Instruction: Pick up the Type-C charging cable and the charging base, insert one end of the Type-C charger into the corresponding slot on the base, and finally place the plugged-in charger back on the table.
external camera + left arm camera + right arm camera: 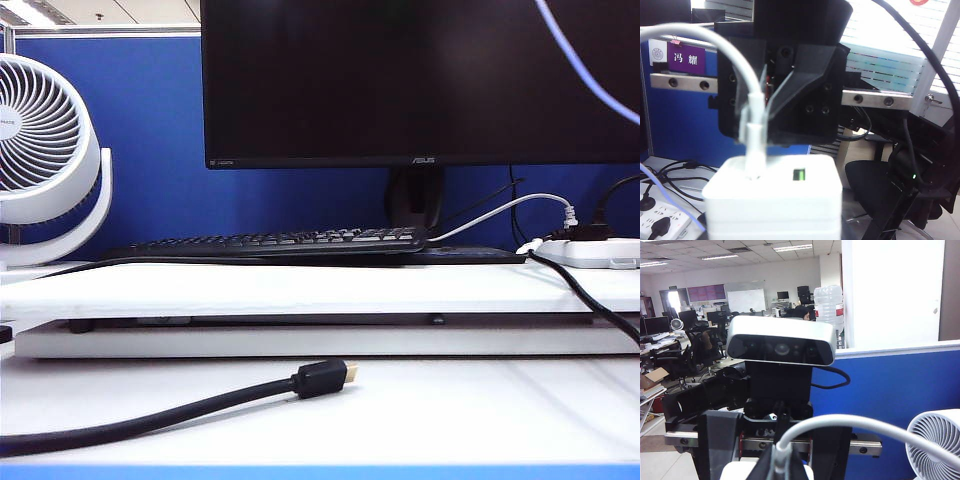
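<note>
Neither gripper shows in the exterior view, only the table (pixel 400 410). In the left wrist view the white charging base (pixel 772 200) fills the space between my left gripper's jaws, hiding its fingers; a green-marked port (pixel 799 175) shows on its face. The Type-C charging cable (pixel 715 37) arcs down to a white plug (pixel 754 157) standing in the base beside that port. My right gripper (pixel 759 107) is shut on the plug with clear fingertips. In the right wrist view its dark fingers (pixel 792 467) pinch the plug (pixel 781 456) above the base (pixel 737 471).
A thick black cable with a gold-tipped plug (pixel 320 380) lies on the table's front. Behind stand a raised white slab (pixel 300 290), keyboard (pixel 280 242), monitor (pixel 420 80), fan (pixel 40 150) and power strip (pixel 595 250). A pale strand (pixel 585 70) crosses the upper right.
</note>
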You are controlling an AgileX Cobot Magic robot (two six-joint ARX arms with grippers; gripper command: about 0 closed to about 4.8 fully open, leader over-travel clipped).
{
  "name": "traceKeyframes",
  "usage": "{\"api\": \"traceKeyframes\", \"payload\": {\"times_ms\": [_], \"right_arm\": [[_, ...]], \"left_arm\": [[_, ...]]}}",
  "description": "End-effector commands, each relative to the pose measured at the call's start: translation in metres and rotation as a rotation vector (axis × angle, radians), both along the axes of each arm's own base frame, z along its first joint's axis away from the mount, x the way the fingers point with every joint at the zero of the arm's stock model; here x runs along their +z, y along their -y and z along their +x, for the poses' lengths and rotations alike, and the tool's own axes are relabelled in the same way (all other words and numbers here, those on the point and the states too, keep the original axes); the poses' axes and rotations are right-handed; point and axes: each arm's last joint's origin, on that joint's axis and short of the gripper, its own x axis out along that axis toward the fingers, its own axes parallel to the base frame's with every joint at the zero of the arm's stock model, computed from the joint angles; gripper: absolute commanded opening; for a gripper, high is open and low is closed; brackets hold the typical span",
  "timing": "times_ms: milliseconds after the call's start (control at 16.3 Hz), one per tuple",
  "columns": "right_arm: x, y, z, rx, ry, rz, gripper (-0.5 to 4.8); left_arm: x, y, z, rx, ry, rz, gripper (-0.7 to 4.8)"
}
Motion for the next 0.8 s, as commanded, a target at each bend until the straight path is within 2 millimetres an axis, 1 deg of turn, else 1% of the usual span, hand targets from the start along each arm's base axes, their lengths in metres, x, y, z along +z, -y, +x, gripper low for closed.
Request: {"api": "traceKeyframes", "payload": {"times_ms": [61,368,552,798], "right_arm": [[-0.011,-0.003,0.005,0.006,-0.101,-0.053,-0.05],[-0.012,-0.004,0.005,0.008,-0.102,-0.063,-0.05],[-0.017,-0.004,0.005,0.009,-0.088,-0.089,-0.06],[-0.022,-0.004,0.006,0.009,-0.138,-0.116,-0.06]], "left_arm": [[0.018,-0.005,-0.007,-0.015,0.131,-0.099,-0.06],[0.02,-0.005,-0.007,-0.016,0.156,-0.118,-0.06],[0.023,-0.006,-0.008,-0.015,0.17,-0.136,-0.06],[0.023,-0.006,-0.008,-0.022,0.175,-0.138,-0.06]]}}
